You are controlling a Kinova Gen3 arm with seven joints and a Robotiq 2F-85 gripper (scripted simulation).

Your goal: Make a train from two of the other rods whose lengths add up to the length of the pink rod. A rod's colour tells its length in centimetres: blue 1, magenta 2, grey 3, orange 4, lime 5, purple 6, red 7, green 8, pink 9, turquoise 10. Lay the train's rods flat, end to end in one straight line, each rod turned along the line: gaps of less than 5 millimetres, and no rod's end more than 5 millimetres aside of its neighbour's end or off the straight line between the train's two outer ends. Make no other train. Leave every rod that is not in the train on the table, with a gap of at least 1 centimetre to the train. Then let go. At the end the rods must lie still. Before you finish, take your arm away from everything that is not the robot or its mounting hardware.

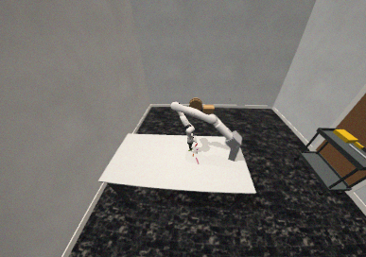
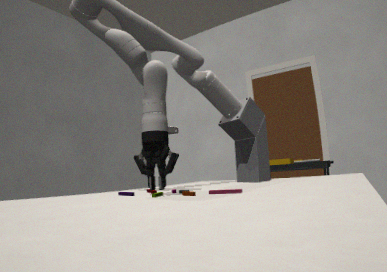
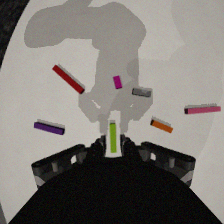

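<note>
White counter (image 1: pixel 166 175) on a dark speckled floor: your rods all lie toward its far edge, nearer the corner where the grey pedestal (image 2: pixel 256 150) stands than the opposite corner.

Your arm (image 2: pixel 155 95) points straight down, and the gripper (image 2: pixel 156 186) sits low, its fingertips just above the surface. The jaws are narrowed to a slim gap, not clamped. In the wrist view you see the lime rod (image 3: pixel 113 137) lying lengthwise in that gap, with a thin strip of white on either side of it, so you are straddling it rather than holding it.

The pink rod (image 3: pixel 202 109) lies apart from the rest, on the pedestal side of the group. Between it and the gripper you have the orange rod (image 3: pixel 161 125) and the grey rod (image 3: pixel 141 92). The magenta rod (image 3: pixel 117 82) lies beyond the lime one. The red rod (image 3: pixel 68 79) and the purple rod (image 3: pixel 49 128) lie toward the counter's other side. No two rods touch.
</note>
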